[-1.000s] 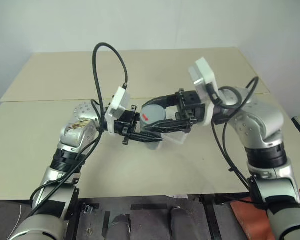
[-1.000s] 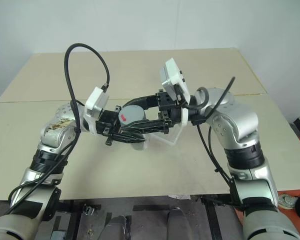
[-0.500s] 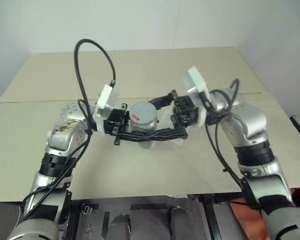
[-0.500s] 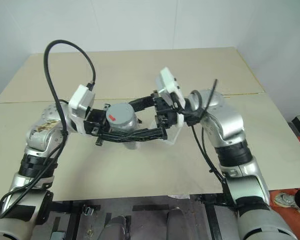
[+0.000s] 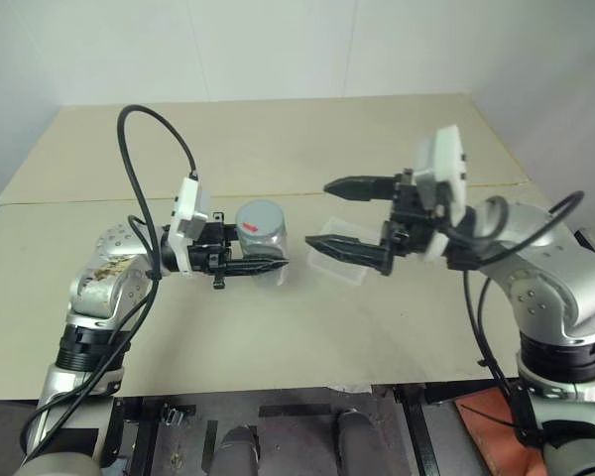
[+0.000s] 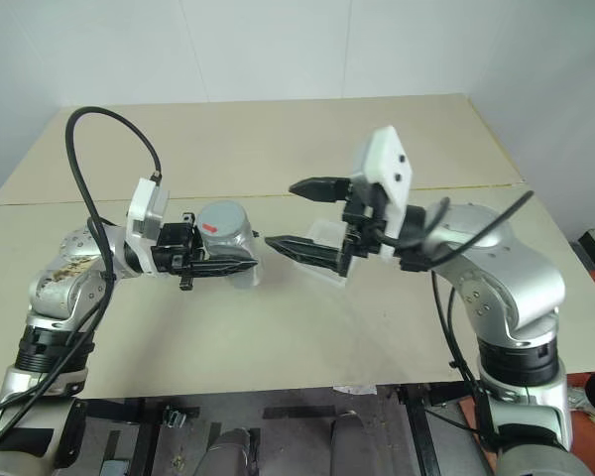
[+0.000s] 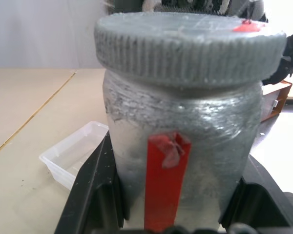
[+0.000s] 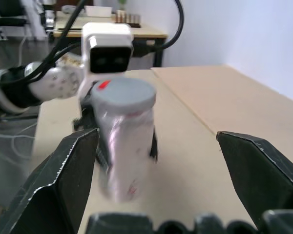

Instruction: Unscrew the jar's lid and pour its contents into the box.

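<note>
Left pincer (image 5: 274, 266) clamping jar (image 5: 262, 241), lid (image 5: 259, 217) on

You won't find any readable text, brand or number here: the jar (image 7: 181, 146) carries a plain red strip without lettering, and its lid (image 7: 189, 43) bears just a small red mark

A small clear jar (image 5: 264, 245) stands upright above the beige table, clamped at its body between two black fingers, its wall cloudy and wrapped, a red strip running down one side. The grey ribbed lid (image 5: 261, 219), marked with a small red dab on top, sits screwed on the jar. Just beside it a shallow clear box (image 5: 335, 251) with rounded corners lies flat on the table.
</note>
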`<state>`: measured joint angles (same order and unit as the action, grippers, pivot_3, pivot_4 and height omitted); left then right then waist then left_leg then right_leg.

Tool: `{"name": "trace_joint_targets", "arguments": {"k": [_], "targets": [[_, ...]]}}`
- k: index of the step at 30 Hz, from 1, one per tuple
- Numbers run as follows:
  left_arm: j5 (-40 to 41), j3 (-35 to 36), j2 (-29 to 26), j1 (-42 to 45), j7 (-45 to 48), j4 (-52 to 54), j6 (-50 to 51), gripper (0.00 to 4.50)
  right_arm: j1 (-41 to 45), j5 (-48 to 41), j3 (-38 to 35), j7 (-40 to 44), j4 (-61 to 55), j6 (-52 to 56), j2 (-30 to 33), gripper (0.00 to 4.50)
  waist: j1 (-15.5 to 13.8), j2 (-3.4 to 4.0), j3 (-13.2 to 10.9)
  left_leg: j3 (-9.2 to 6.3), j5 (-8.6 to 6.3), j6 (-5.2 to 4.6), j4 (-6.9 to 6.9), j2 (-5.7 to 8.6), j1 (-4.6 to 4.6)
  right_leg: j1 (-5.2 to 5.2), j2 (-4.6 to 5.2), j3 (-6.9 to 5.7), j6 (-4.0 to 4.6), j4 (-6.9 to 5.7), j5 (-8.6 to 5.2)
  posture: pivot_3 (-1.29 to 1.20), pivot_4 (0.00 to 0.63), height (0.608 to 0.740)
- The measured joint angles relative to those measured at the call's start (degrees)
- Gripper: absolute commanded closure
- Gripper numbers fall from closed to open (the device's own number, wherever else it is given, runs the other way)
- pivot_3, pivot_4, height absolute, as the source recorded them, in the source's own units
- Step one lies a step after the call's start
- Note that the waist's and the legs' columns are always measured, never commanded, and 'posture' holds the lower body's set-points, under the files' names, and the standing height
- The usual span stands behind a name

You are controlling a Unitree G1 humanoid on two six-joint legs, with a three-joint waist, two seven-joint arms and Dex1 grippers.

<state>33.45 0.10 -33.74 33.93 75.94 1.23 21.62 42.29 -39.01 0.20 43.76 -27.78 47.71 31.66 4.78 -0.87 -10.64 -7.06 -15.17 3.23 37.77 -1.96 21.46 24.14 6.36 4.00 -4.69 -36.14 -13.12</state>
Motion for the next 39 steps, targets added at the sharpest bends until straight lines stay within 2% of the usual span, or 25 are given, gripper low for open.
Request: {"name": "trace_joint_targets", "arguments": {"k": [7, 22, 30, 39], "targets": [[-1.8, -1.6, 1.8, 3.1, 1.3, -3.4, -1.8, 2.56, 4.8, 1.9, 6.1, -3.5, 1.4, 1.1, -4.3, 0.02, -0.7, 0.00, 0.0, 0.00, 0.00, 0.00, 0.00, 0.00, 0.03, 0.00, 0.00, -0.01, 0.00, 0.03, 0.00, 0.00, 0.150, 0.740], [-1.9, -1.6, 1.8, 3.2, 1.8, -4.0, -2.0, 2.56, 6.4, 5.1, 9.5, -3.0, 8.1, -1.0, -9.4, 0.02, -0.6, 0.01, 0.0, 0.00, 0.00, 0.00, 0.00, 0.00, 0.02, 0.02, 0.00, -0.01, 0.00, 0.01, 0.00, 0.00, 0.150, 0.740], [-1.9, -1.6, 1.4, 3.2, 1.8, -3.8, -1.8, 2.56, 6.4, 5.0, 9.5, -1.5, 8.8, -1.6, -8.6, 0.02, -0.6, 0.01, 0.0, 0.00, 0.00, 0.00, 0.00, 0.00, 0.03, 0.02, 0.00, -0.01, 0.00, 0.01, 0.00, 0.00, 0.150, 0.740], [-2.0, -1.5, 0.9, 3.3, 1.4, -4.1, -1.7, 2.56, 4.4, 3.9, 8.0, 0.3, 8.5, -2.5, -4.0, 0.02, -0.7, 0.01, 0.0, 0.00, 0.00, 0.00, 0.00, 0.00, 0.03, 0.00, 0.01, -0.01, 0.00, 0.03, 0.00, 0.00, 0.150, 0.740]]}}
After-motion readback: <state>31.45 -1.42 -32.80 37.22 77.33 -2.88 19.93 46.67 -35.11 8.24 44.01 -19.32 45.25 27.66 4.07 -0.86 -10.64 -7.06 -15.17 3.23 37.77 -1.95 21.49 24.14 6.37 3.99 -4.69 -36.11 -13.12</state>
